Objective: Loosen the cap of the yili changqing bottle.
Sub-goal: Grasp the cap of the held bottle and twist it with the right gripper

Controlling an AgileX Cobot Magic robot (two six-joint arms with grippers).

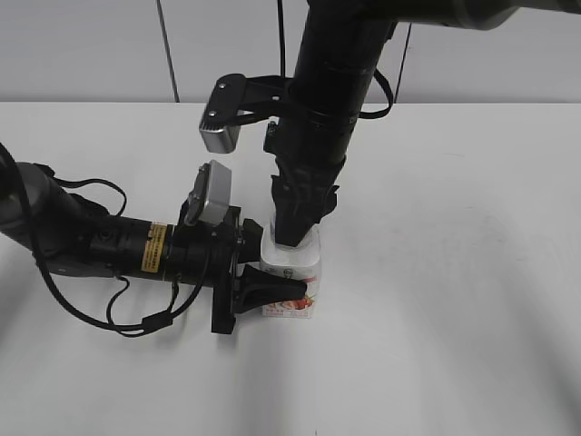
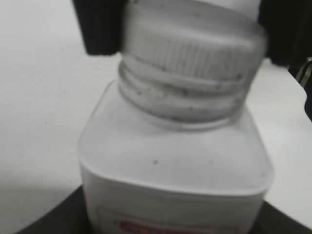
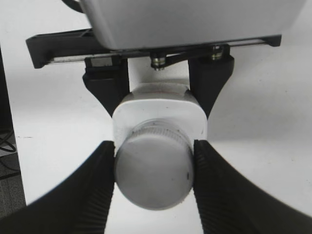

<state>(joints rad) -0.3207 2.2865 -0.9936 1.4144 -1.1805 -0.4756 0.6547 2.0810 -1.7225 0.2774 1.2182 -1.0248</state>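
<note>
Item: yili changqing bottle (image 1: pixel 292 272), white plastic, squat, rounded shoulders, standing upright on a white table (image 1: pixel 472 272), held directly between both grippers. Exterior view: the left gripper (image 1: pixel 272 289) reaches in from the side, level with the table, and clasps the lower body of the bottle at the pink-red label; the right gripper (image 1: pixel 296 238) comes straight down from above and covers the bottle top, so the cap itself is hidden in this view. Right wrist view: supplies what the exterior view lacks; the cap (image 3: pixel 152 170), a round, flat-topped white disc with a ribbed edge, sits between the two ribbed black fingers (image 3: pixel 83 195) of the right gripper (image 3: pixel 153 171), both pads pressed against its rim, clamped on it. Beyond the cap, the square-shouldered bottle (image 3: pixel 161 109) shows from above, with the left gripper (image 3: pixel 158 87) closed against its two flanks. Left wrist view: close and somewhat blurred; shows the bottle (image 2: pixel 175 161) shoulder, the threaded neck, and the ribbed skirt of the cap (image 2: pixel 192 46), seated on the neck, with dark specks on both. The right gripper's dark fingers (image 2: pixel 100 27) stand at either side of the cap. A strip of the red label appears at the lower edge. Contents of the bottle: cannot be told; the walls are opaque and the cap is on.
</note>
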